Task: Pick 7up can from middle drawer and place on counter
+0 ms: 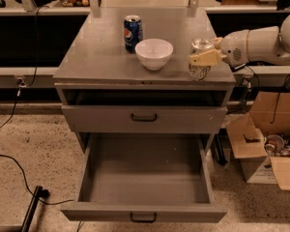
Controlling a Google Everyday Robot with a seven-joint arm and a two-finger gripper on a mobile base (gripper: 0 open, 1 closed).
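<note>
The 7up can (200, 71), pale with a silver top, stands upright at the right front of the counter (99, 52). My gripper (203, 57) reaches in from the right on a white arm and its pale fingers (201, 59) are opening around the can's upper body. The middle drawer (144, 178), the lowest grey tray with a black handle (143, 218), is pulled fully out and holds nothing I can see.
A blue Pepsi can (133, 33) and a white bowl (154, 53) stand on the counter left of the 7up can. The drawer above has a black handle (144, 117). Open cardboard boxes (268, 144) sit on the floor at right. A black cable (19, 175) lies at left.
</note>
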